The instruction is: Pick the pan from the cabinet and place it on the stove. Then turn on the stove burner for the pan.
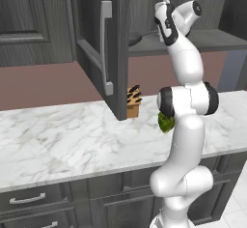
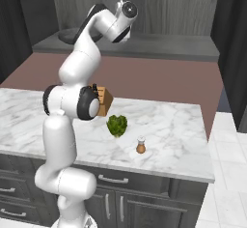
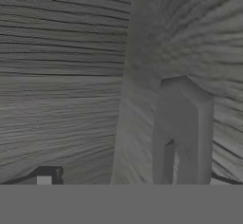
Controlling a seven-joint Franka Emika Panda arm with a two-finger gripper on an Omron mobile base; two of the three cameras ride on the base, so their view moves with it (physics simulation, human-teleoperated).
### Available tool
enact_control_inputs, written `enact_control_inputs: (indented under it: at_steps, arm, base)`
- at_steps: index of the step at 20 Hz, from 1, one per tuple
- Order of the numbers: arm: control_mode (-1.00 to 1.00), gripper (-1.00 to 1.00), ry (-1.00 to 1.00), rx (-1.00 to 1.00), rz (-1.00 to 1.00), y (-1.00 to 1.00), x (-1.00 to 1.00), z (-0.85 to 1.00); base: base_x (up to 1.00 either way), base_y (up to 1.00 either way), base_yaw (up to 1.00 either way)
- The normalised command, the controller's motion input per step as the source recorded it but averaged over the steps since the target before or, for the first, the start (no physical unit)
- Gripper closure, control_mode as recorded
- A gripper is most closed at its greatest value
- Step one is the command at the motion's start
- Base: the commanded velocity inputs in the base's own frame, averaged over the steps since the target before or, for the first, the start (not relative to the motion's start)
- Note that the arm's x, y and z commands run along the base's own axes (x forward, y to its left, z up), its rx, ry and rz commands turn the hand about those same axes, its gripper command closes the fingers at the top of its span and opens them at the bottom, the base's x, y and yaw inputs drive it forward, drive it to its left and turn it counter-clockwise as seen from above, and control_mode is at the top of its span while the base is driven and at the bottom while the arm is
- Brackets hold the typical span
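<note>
Up inside the cabinet (image 1: 96,48), above the shelf, the arm's hand reaches in; pincer (image 3: 128,182) jaws stand wide apart, gripping nothing; one dark fingertip (image 3: 45,176) shows low left in the hand view, the other low right, both close before grey wood-grain panelling; a lighter vertical strip runs down that panelling between them.

Pan (image 1: 134,38) sits on the cabinet shelf, just left of the wrist in the left base view; its dark rounded edge peeks past the open door's edge; from the right base view the pan (image 2: 70,36) lies at the shelf's left end, partly behind the upper arm; whether the pincer touches it, cannot tell.

Cabinet door swung open toward the camera, long silver bar handle (image 1: 105,48) upright on it.

Below, white marble worktop (image 1: 58,140); knife block (image 1: 133,102) near the back wall; green leafy vegetable (image 2: 117,125) in front of it; small shaker (image 2: 140,146) near the vegetable, apart from it; drawer units under the worktop.
</note>
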Motion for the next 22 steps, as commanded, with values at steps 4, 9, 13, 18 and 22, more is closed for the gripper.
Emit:
enact_control_inputs:
  at_steps: [4, 9, 13, 18, 22]
  arm:
    - [-1.00, -1.00, 0.00, -0.05, 0.00, 0.00, 0.31, -0.29]
    - [-1.00, -1.00, 0.00, 0.00, 0.00, 0.00, 0.25, -0.22]
    - [-1.00, 1.00, -0.01, 0.00, 0.00, 0.00, 0.17, -0.28]
    - [-1.00, 1.00, -0.09, 0.09, 0.00, 0.00, 0.05, -0.24]
    - [-1.00, 1.00, -0.15, 0.15, 0.00, -0.03, 0.00, -0.18]
  base:
    - [0.00, 0.00, 0.00]
    - [0.00, 0.00, 0.00]
    - [0.00, 0.00, 0.00]
    - [0.00, 0.00, 0.00]
    - [0.00, 0.00, 0.00]
